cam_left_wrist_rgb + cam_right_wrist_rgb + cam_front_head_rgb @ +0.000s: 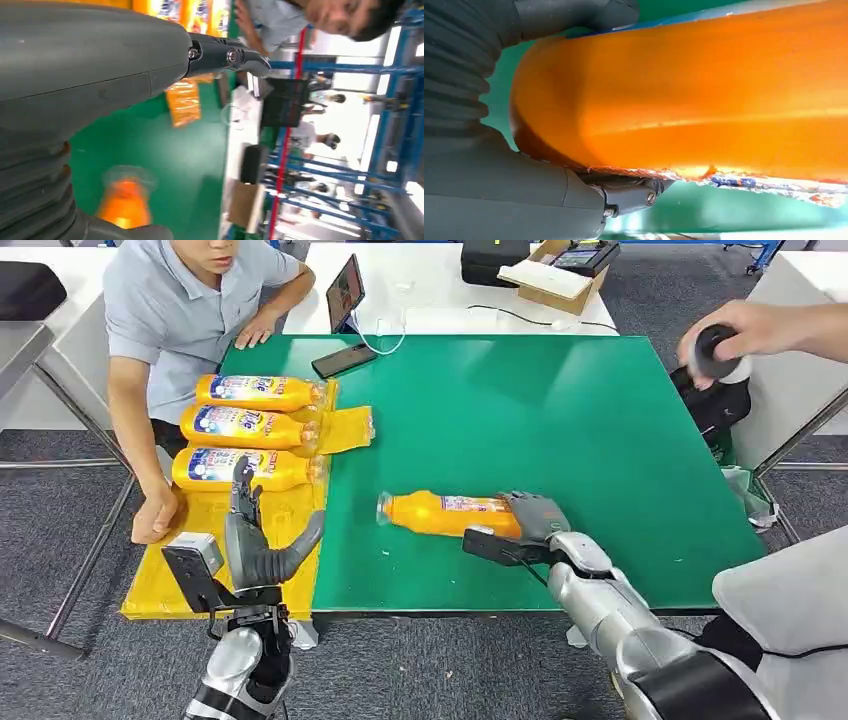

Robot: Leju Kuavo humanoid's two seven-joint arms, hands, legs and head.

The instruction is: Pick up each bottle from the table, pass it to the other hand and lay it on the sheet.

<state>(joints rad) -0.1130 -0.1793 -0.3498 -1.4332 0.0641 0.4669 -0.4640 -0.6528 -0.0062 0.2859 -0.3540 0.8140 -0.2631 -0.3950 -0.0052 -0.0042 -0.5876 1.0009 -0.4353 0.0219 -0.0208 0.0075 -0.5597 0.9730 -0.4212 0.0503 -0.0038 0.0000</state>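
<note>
The right hand grips the bottle lying at lower centre of the counter, ready for handover; the left hand waits spread, holding nothing, over the sheet.

orange bottle, yellow sheet, green table

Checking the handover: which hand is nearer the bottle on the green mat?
Right. The right hand grips the bottle at its base; the left hand hovers open over the yellow sheet, well apart.
</note>
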